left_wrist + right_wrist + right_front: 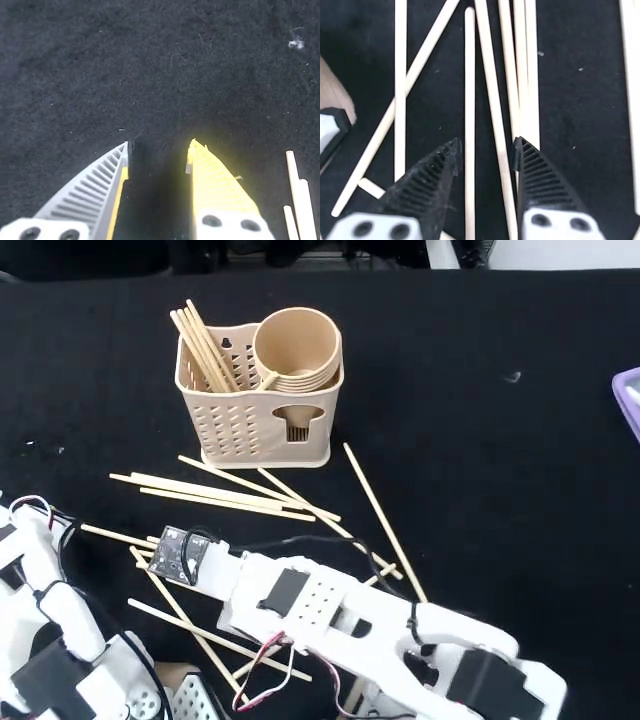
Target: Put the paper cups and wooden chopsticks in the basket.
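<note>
Beige perforated basket point(255, 415) upright on black table point(500, 440), far side. Paper cups point(297, 348), tan, nested, sit in its right half; few wooden chopsticks point(205, 345) lean in left half. Loose chopsticks point(225, 492), pale, thin, scattered on cloth in front of basket. Right gripper point(486, 145) part open, low over pile, two sticks btwn jaws. Left gripper point(159, 145) also released, over bare cloth.
</note>
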Robot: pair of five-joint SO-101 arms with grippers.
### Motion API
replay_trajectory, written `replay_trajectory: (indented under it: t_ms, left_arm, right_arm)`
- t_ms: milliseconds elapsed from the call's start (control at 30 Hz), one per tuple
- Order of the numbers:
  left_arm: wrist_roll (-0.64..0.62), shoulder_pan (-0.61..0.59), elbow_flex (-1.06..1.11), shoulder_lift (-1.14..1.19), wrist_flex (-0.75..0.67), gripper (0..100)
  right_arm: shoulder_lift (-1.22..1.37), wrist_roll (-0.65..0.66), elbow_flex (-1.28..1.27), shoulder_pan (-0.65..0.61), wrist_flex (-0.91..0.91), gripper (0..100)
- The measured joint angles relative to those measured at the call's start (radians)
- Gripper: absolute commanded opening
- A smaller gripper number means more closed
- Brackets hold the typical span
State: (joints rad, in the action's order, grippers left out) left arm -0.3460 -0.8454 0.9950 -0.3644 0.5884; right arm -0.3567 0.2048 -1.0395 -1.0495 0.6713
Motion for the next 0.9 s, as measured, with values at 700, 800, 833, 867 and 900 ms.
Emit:
replay_trajectory:
  t_ms: [700, 800, 833, 867, 900]
  left_arm:
    - [0.0, 0.0, 0.0, 0.0, 0.0, 19]
    - [0.0, 0.0, 0.0, 0.0, 0.0, 19]
    - [0.0, 0.0, 0.0, 0.0, 0.0, 19]
    - [0.0, 0.0, 0.0, 0.0, 0.0, 19]
    - [0.0, 0.0, 0.0, 0.0, 0.0, 19]
  right_arm:
    - [0.172, 0.028, 0.08, 0.0, -0.002, 1.1]
    - [0.169, 0.028, 0.08, 0.0, -0.002, 1.1]
    - [0.157, 0.028, 0.08, 0.0, 0.003, 1.1]
    - [0.133, 0.028, 0.08, 0.0, 0.02, 1.1]
    - [0.103, 0.028, 0.08, 0.0, 0.043, 1.1]
